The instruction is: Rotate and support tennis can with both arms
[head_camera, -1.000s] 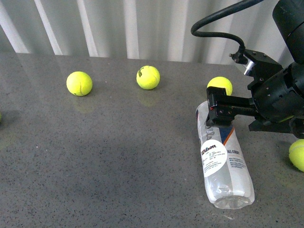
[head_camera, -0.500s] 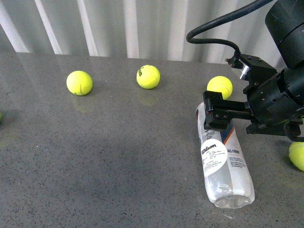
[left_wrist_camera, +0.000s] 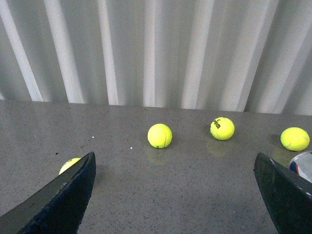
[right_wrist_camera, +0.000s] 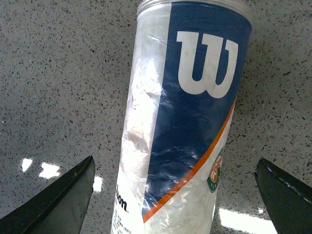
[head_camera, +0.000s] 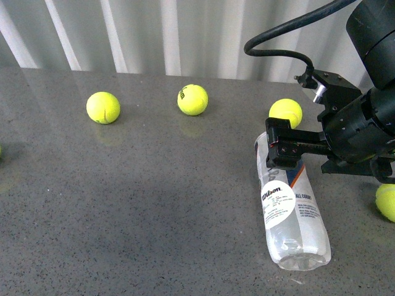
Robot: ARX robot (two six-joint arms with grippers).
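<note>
The can (head_camera: 290, 209) is being shown lying on its side on the grey table (head_camera: 154, 203), in the lower right of the front view. Its far end is being pointed toward the back of the table and its clear near end toward the bottom edge. Its white label with the Wilson name is being turned upward.

The right gripper (head_camera: 282, 147) is being held over the can's far end, at the right middle of the front view, with a black cable (head_camera: 278, 37) looping above it. In the right wrist view the can (right_wrist_camera: 185, 122) is being framed between the two fingers (right_wrist_camera: 58, 204), which are being held wide apart in the lower corners. No finger is being pressed against the can there.

The left gripper (left_wrist_camera: 175, 195) is being seen only in the left wrist view, its fingers also being held wide apart in the lower corners, with nothing between them. The can's end (left_wrist_camera: 302, 163) is being glimpsed at the right edge of that view.

Balls are being seen scattered on the table: one (head_camera: 103, 108) at the upper left, one (head_camera: 192, 100) at upper centre, one (head_camera: 286, 113) just beyond the can, and one (head_camera: 387, 200) being cut off by the right edge. A ribbed white wall (head_camera: 185, 37) is being shown behind the table.
</note>
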